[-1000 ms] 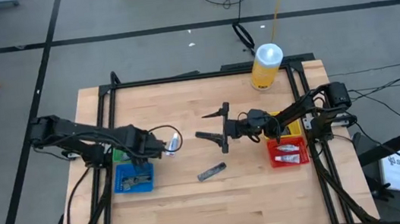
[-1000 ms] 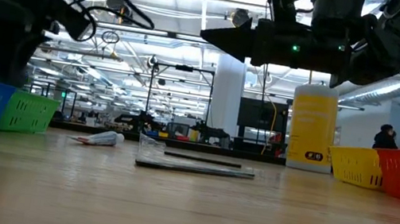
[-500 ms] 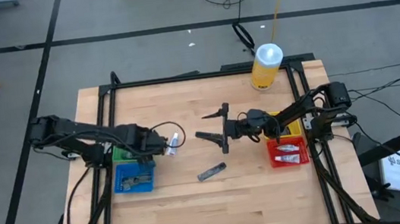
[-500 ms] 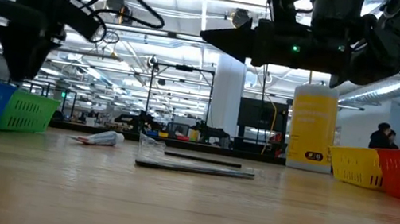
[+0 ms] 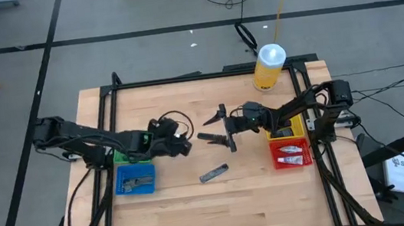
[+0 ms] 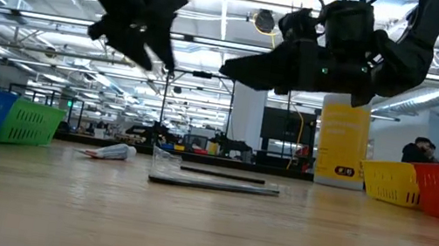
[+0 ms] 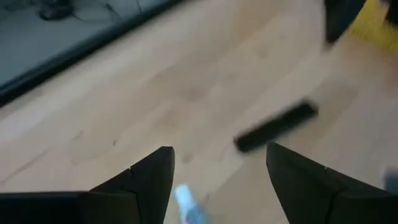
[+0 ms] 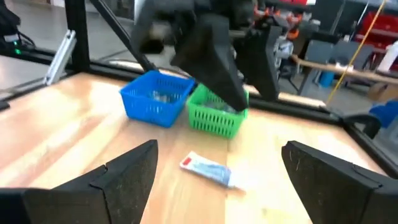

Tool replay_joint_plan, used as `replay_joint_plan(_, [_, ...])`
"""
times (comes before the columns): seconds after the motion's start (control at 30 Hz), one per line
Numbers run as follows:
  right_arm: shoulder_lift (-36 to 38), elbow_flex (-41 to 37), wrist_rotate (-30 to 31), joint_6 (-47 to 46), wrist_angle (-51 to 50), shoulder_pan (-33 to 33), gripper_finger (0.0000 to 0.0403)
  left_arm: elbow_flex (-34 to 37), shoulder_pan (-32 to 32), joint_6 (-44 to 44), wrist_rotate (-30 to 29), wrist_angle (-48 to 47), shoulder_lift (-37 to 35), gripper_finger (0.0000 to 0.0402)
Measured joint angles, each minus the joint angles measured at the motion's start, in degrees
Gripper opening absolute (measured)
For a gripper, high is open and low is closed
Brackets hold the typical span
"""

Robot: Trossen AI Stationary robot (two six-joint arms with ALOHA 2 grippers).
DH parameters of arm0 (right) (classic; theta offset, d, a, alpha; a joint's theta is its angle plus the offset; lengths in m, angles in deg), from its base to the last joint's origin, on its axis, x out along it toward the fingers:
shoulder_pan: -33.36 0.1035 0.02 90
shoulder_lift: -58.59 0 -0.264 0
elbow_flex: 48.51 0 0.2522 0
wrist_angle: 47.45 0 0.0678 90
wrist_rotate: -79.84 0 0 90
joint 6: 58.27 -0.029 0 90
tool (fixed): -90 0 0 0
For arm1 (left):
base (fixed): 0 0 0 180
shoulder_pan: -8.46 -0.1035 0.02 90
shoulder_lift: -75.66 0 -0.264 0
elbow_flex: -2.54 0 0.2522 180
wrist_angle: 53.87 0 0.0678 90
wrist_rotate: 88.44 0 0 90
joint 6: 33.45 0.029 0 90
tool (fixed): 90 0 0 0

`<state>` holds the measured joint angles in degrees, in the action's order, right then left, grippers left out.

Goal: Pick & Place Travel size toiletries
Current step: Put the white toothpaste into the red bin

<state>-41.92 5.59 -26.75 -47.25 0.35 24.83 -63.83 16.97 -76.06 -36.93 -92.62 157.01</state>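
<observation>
A white-and-blue tube (image 8: 206,170) lies flat on the wooden table left of centre; it also shows in the low view (image 6: 109,151). My left gripper (image 5: 181,145) hangs open above it, slanting down, with the tube (image 7: 186,205) showing low between its fingers, untouched. A dark flat packet (image 5: 213,173) lies nearer the front edge (image 7: 277,126). At the table's middle my right gripper (image 5: 218,130) stands wide open and level, pointing toward the table's left, clear of the table (image 6: 237,68). Small items lie in the blue bin (image 5: 134,179) and the red bin (image 5: 290,154).
A green bin (image 8: 217,115) stands behind the blue one at the left. A yellow bin (image 5: 290,127) sits behind the red one at the right. A big yellow bottle with a white cap (image 5: 268,66) stands at the far right. A black frame (image 5: 182,77) rims the table.
My left gripper has swung from beside the blue bin toward the table's right, over the tube, and has rolled and tipped up from pointing steeply down to a slant. My right gripper has turned about its axis and dipped a little. The tube and the packet have stayed put.
</observation>
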Motion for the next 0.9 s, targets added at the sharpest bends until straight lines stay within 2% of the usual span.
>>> replay_joint_plan(0.07, [0.0, 0.0, 0.1, 0.0, -1.2, -0.5, 0.0334, 0.0, 0.4, -2.5, -2.2, 3.0, 1.2, 0.0240])
replay_joint_plan(0.23, [0.0, 0.0, 0.3, 0.0, -2.8, -0.9, 0.0334, 0.1, -0.3, -8.1, -1.8, 0.2, 3.5, 0.0225])
replay_joint_plan(0.6, [0.0, 0.0, 0.4, 0.1, -4.0, -0.9, 0.0334, 0.0, -7.3, -14.1, 10.4, -4.0, 6.5, 0.0197])
replay_joint_plan(0.7, [0.0, 0.0, 0.4, 0.1, -4.4, -0.9, 0.0334, 0.0, -8.1, -13.7, 13.5, -3.6, 8.0, 0.0212])
replay_joint_plan(0.9, [0.0, 0.0, 0.4, 0.1, -4.8, -0.9, 0.0334, 0.0, -8.5, -15.0, 20.4, -3.5, 11.7, 0.0271])
